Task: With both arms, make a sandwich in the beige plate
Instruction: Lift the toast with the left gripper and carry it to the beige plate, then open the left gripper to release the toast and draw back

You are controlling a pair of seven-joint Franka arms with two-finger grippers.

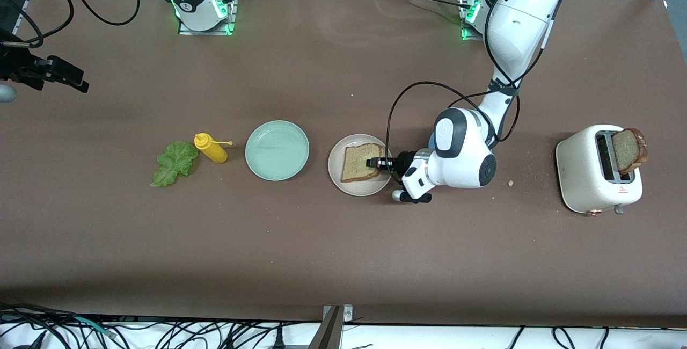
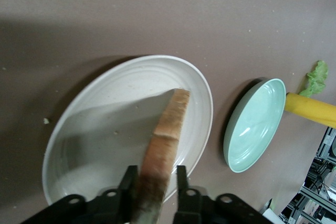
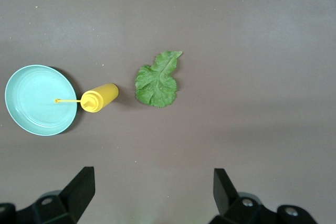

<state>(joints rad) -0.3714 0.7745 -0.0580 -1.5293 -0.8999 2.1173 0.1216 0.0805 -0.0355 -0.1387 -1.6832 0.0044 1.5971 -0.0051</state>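
A brown bread slice [image 1: 362, 162] lies in the beige plate [image 1: 349, 188] near the table's middle. My left gripper [image 1: 370, 162] reaches in low over the plate's rim. In the left wrist view the slice's crust edge [image 2: 170, 124] sits between its fingers; one finger touches it and a gap shows at the other, so the gripper [image 2: 154, 169] is open. The green lettuce leaf [image 1: 174, 162] lies on the table toward the right arm's end. My right gripper [image 3: 152, 174] hangs wide open and empty, high over the table near the leaf [image 3: 156, 80]. A second slice [image 1: 629, 150] stands in the toaster.
A mint-green plate [image 1: 277, 150] sits beside the beige plate, with a yellow squeeze bottle [image 1: 211, 148] between it and the lettuce. The white toaster [image 1: 585, 177] stands at the left arm's end. Crumbs dot the brown tabletop.
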